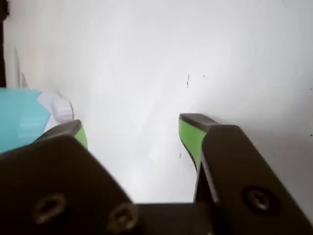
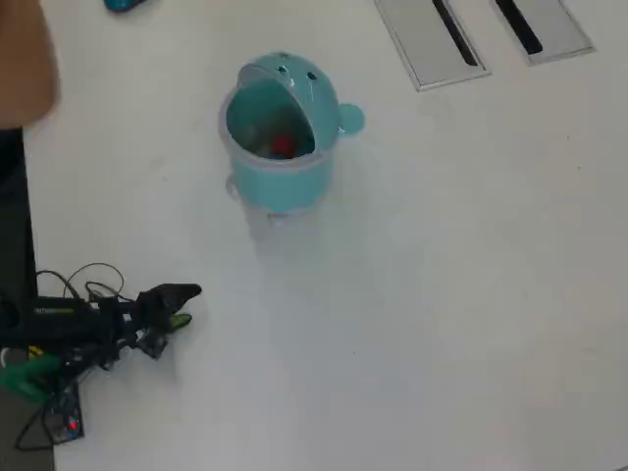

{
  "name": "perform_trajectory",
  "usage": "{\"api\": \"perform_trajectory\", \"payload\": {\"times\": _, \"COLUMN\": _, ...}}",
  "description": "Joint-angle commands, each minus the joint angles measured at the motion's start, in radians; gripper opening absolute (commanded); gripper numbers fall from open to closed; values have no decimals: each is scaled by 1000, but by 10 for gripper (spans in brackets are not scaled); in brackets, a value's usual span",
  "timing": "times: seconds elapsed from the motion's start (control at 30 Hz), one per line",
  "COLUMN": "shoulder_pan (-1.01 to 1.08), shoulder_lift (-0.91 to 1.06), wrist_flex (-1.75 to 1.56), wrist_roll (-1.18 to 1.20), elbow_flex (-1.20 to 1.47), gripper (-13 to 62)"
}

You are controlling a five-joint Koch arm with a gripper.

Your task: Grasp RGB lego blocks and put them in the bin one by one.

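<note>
Overhead view: set high, facing down on the whole table.
Wrist view: set close behind the gripper, facing forward.
Shared: bin, table.

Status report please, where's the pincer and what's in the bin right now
Pincer open, empty, low over the white table. Bin apart from the arm, lid up, red block inside. No other blocks seen on the table. Nothing between arm and bin.

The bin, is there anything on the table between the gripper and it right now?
Nothing visible. In the overhead view, only bare white table lies between the gripper and the bin; its lid is tipped back, something red inside.
</note>
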Motion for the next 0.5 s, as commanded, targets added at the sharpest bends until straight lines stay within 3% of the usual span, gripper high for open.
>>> {"api": "perform_trajectory", "payload": {"times": 0.0, "shoulder_pan": 14, "shoulder_lift": 80, "wrist_flex": 123, "wrist_roll": 31, "elbow_flex": 75, "gripper": 350}}
{"api": "perform_trajectory", "payload": {"times": 0.47, "shoulder_pan": 12, "shoulder_lift": 78, "wrist_flex": 110, "wrist_roll": 21, "elbow_flex": 74, "gripper": 346}}
